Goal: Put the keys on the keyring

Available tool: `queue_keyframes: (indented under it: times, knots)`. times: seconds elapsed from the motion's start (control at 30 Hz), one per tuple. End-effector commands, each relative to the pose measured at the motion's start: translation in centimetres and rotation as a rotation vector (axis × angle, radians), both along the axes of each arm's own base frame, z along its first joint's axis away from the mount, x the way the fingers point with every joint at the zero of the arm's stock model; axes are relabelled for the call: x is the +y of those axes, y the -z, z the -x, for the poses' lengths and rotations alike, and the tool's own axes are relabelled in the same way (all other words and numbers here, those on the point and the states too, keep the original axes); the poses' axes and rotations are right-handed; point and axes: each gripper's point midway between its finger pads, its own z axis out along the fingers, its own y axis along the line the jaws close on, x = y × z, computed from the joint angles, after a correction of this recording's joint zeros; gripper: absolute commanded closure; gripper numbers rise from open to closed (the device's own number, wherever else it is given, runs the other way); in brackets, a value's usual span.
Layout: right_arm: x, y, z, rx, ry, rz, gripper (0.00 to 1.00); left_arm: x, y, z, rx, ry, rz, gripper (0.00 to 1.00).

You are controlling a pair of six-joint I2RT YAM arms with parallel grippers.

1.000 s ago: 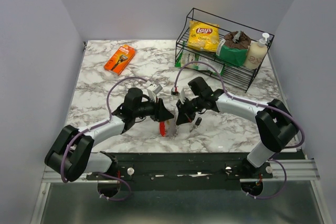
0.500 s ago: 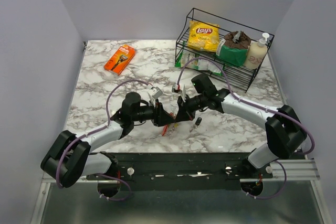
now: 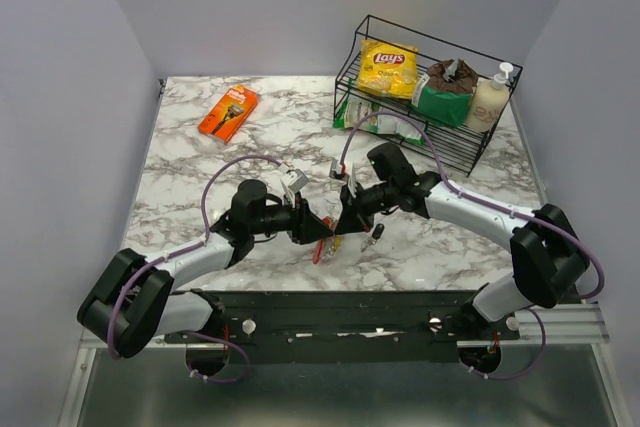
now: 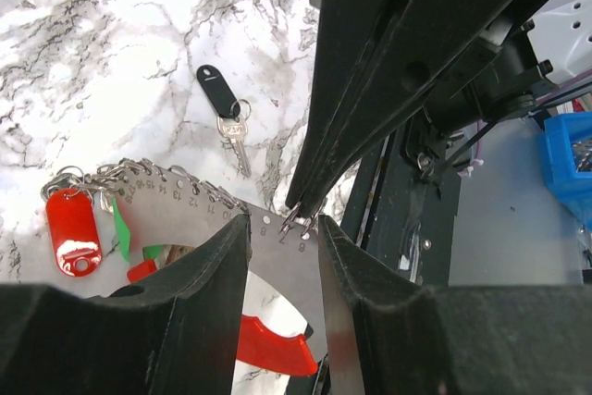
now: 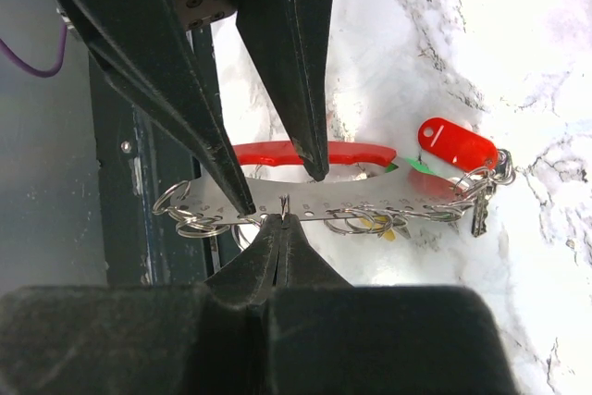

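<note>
The keyring (image 4: pixel 277 261) is a grey metal plate with numbered holes and one curved red side (image 5: pixel 305 152). My left gripper (image 4: pixel 282 247) is part open around it, a finger on each face, just above the table's front edge (image 3: pixel 300 282). Several keys hang from its holes by small rings, with a red tag (image 4: pixel 74 228) and a green one (image 4: pixel 120 233) among them. My right gripper (image 5: pixel 284 216) is shut, and its tips pinch a small split ring (image 5: pixel 285 203) at a hole in the plate's edge. Another key with a black tag (image 4: pixel 215 85) lies loose on the marble.
A black wire rack (image 3: pixel 452 152) at the back right holds a yellow chips bag (image 3: pixel 388 67), a green pouch (image 3: pixel 440 97) and a pump bottle (image 3: pixel 490 99). An orange packet (image 3: pixel 228 112) lies at the back left. The dark base rail (image 3: pixel 350 312) runs just below the grippers.
Both arms have shifted a little, and the keyring has tipped flatter and come up slightly, near the table's front edge. Both grips have stayed the same.
</note>
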Motion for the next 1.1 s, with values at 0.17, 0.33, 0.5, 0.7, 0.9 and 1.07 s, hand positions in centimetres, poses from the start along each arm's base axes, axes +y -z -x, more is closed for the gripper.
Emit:
queue_keyframes:
  times: [0.17, 0.33, 0.5, 0.7, 0.9, 1.07]
  knots:
    - [0.4, -1.6, 0.3, -0.050, -0.032, -0.059, 0.99, -0.1, -0.1, 0.5, -0.030, 0.020, 0.028, 0.56]
    - [0.4, -1.7, 0.5, -0.045, -0.038, -0.066, 0.99, -0.5, -0.7, 0.6, -0.038, 0.043, 0.060, 0.56]
    - [0.5, -2.0, 0.5, -0.054, -0.038, -0.075, 0.99, -0.9, -0.6, 0.9, -0.036, 0.064, 0.067, 0.60]
    - [0.4, -2.2, 0.5, -0.067, -0.034, -0.078, 0.99, -1.0, -0.3, 1.0, -0.033, 0.072, 0.068, 0.65]
    - [0.4, -2.2, 0.6, -0.069, -0.039, -0.084, 0.99, -0.7, -0.4, 1.0, -0.053, 0.051, 0.068, 0.66]
    - [0.4, -2.6, 0.7, -0.079, -0.044, -0.095, 0.99, -0.3, -0.4, 0.5, -0.062, 0.002, 0.060, 0.51]
